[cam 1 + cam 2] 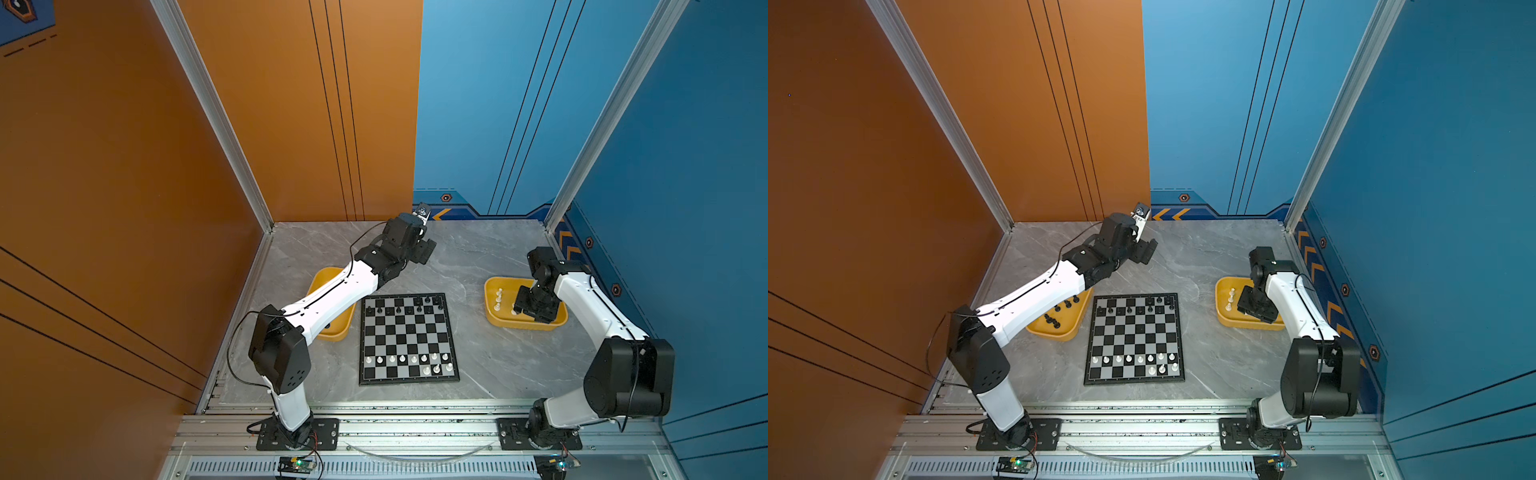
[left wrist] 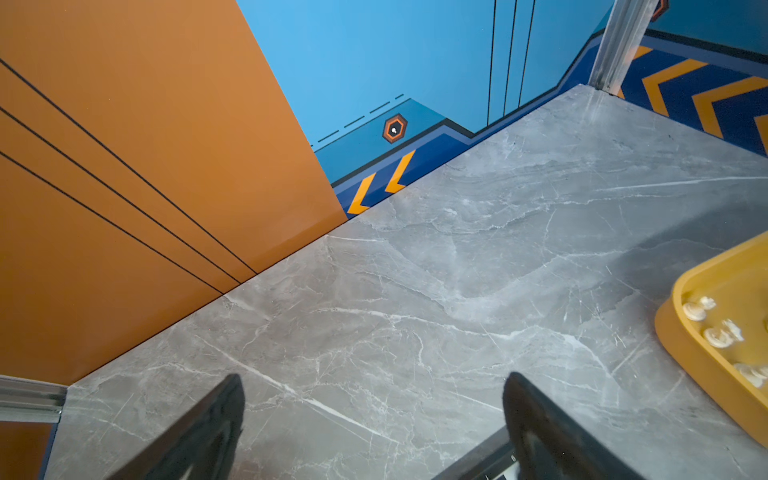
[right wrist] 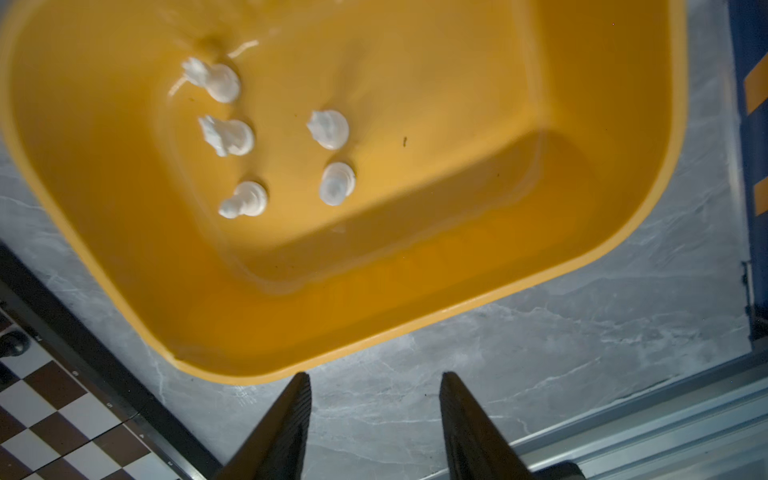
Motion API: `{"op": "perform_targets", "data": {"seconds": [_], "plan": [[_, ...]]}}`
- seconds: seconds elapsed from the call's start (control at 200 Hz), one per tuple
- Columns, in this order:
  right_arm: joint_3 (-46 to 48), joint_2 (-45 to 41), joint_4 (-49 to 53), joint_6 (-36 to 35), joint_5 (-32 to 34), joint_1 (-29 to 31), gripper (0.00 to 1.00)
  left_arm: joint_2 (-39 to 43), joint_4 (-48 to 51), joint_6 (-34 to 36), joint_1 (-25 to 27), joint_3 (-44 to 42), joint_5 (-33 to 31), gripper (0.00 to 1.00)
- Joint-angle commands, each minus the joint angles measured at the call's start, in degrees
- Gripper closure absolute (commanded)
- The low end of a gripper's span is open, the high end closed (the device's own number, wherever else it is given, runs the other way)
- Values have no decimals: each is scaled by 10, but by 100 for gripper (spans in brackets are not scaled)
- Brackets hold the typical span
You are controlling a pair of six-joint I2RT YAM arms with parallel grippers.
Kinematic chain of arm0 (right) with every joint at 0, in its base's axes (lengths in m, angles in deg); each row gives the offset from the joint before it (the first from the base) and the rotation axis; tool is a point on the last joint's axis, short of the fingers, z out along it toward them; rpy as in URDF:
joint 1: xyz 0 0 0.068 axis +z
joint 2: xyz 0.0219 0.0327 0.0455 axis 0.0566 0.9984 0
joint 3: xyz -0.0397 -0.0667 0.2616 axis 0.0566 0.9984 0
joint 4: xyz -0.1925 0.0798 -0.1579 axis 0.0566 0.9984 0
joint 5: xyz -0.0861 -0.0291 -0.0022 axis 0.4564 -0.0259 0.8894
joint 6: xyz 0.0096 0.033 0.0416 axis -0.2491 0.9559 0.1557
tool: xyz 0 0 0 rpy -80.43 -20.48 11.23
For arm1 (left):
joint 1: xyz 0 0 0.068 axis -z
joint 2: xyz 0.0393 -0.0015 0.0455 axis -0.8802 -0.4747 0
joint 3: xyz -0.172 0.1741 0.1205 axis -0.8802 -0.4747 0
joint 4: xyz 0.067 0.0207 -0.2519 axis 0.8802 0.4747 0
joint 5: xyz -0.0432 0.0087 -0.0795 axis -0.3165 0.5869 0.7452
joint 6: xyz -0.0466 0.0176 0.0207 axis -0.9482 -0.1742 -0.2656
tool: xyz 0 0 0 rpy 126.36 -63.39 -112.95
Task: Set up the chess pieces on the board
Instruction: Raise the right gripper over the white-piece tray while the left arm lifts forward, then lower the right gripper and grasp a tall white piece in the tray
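the chess pieces (image 3: 332,183) nearest the right pincer (image 3: 374,376) are five tiny white ones standing in the yellow tray (image 3: 415,299), below and just ahead of its fingertips. they look light, hard and glossy, likely to slip or topple, so a pinch on the narrow stem just above the base seems safest. its jaws stand partly apart with nothing between them, pointing down by the tray's edge. the board (image 1: 409,336) lies off to its inner side, partly filled. the left pincer (image 2: 374,376) hangs wide open and empty above bare tabletop (image 2: 415,311), well away from both.
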Motion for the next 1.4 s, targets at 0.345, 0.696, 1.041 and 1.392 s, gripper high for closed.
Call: {"op": "perform_targets", "data": {"seconds": [0.345, 0.696, 1.041, 1.392], "plan": [[-17, 31, -67, 1, -50, -22, 57, -27, 50, -4, -5, 68, 32, 2], [-56, 105, -95, -15, -39, -28, 66, -20, 41, 6, -10, 68, 20, 2], [-65, 144, -108, -24, -43, -34, 67, -30, 37, 13, -16, 87, 17, 2], [-58, 164, -126, -25, -54, -31, 71, -42, 49, 18, -16, 107, 18, 2]]}}
